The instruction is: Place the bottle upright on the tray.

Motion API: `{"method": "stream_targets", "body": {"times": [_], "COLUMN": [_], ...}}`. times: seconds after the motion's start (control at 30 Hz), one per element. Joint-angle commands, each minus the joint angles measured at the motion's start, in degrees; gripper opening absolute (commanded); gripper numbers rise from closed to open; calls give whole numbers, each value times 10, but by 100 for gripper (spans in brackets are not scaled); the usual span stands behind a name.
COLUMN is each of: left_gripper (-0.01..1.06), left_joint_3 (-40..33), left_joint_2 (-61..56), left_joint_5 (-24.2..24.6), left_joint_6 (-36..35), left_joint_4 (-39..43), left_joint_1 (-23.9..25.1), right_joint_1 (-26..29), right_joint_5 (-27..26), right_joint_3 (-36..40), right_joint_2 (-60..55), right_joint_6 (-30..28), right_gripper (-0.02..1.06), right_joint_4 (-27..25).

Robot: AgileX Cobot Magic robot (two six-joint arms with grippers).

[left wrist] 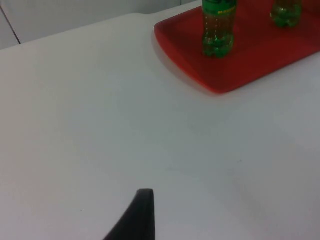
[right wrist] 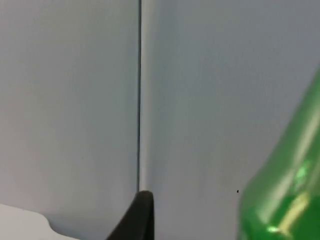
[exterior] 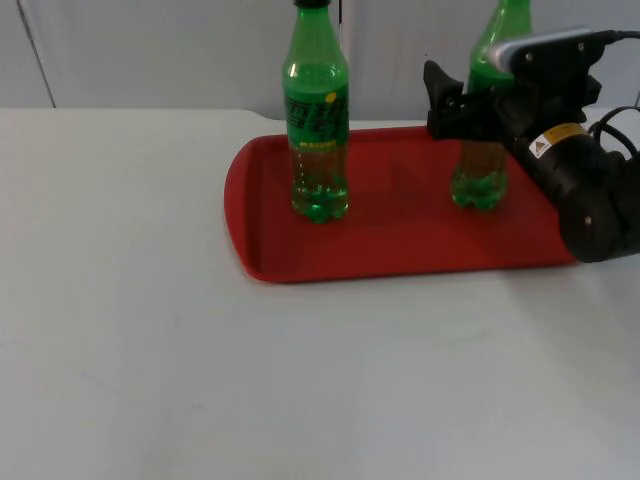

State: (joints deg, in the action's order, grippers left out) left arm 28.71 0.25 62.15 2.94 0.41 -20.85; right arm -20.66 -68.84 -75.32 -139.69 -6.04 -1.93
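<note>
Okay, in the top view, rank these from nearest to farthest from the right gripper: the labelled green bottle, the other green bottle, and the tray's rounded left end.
From the right gripper:
1. The unlabelled green plastic bottle, right beside it, upright on the red plastic tray's right part.
2. The labelled green plastic bottle, upright toward the tray's left.
3. The tray's rounded left end, farthest out.

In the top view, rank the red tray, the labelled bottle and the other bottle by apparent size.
1. Red tray, clearly largest.
2. Labelled bottle and the other bottle: unsure, since the right end effector hides part of the latter.
</note>
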Motion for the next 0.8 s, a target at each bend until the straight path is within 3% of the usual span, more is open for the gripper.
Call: {"method": "stream_targets", "body": {"times": [0.0,0.1,0.2,0.57,0.77], "left_gripper": [105,105,105,105,105], "left_joint_3": [-3,-3,-3,-3,-3], "left_joint_2": [-2,-2,-2,-2,-2], "left_joint_5": [-5,-5,-5,-5,-5], "left_joint_6": [-3,-3,-3,-3,-3], "left_joint_4": [3,3,3,3,3], "left_joint_1": [2,2,2,2,2], "right_joint_1": [1,1,1,1,-4], "right_joint_5": [-11,-11,-11,-6,39], "right_joint_3": [0,0,0,69,131], "right_joint_2": [0,0,0,48,98], "right_joint_6": [0,0,0,3,3], "right_gripper": [94,94,106,105,105], "right_joint_4": [3,3,3,3,2]}}
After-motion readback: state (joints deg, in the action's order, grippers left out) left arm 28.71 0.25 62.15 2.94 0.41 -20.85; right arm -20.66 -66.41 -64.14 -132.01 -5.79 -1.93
